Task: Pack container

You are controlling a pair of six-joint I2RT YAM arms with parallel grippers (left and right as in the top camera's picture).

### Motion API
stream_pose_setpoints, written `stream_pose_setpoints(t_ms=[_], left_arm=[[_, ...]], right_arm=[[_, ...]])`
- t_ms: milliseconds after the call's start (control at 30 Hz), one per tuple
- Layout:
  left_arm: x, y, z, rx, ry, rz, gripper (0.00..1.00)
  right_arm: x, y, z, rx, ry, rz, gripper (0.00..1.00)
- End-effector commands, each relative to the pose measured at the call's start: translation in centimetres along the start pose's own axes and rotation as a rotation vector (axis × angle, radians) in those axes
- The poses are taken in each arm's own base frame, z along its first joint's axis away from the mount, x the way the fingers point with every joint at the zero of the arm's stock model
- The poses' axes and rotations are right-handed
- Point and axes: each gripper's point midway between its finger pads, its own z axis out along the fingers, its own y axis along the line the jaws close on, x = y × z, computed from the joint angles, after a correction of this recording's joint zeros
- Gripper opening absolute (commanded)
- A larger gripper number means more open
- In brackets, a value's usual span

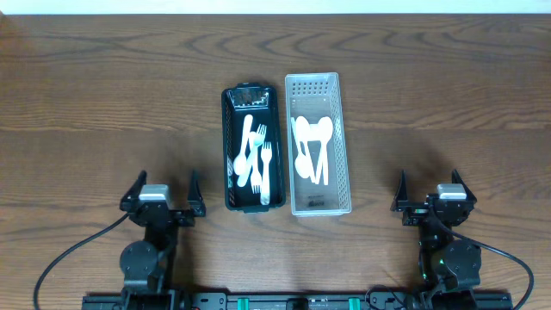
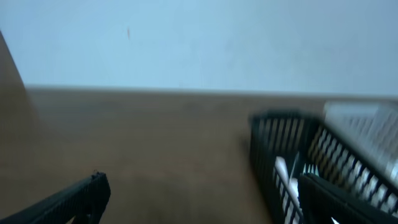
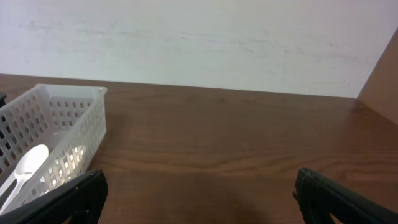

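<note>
A black slatted container [image 1: 231, 129] in the middle of the table holds white plastic forks [image 1: 264, 159] and other white cutlery. A white perforated container [image 1: 343, 146] stands touching its right side and holds white spoons [image 1: 312, 142]. My left gripper [image 1: 162, 196] is open and empty near the front left. My right gripper [image 1: 434, 196] is open and empty near the front right. The left wrist view, blurred, shows the black container [image 2: 273, 149] ahead right. The right wrist view shows the white container [image 3: 68, 134] at left with a spoon [image 3: 28, 165] inside.
The wooden table [image 1: 103, 103] runs to a pale wall at the back. Black cables [image 1: 60, 258] curve from both grippers out and down to the front edge.
</note>
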Motion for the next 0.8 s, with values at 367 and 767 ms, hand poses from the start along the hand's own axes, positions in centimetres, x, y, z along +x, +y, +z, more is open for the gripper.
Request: stream_pose_setpoints(t_ms=[367,767], left_arm=[[2.22,-0.06,-0.02,0.005,0.079,-0.001,0.98],[2.22,-0.06,-0.02,0.005,0.079,-0.001,0.98]], right_arm=[[0.12,0.09,-0.01,-0.003,0.000,-0.012,0.99],[0.12,0.09,-0.01,-0.003,0.000,-0.012,0.99]])
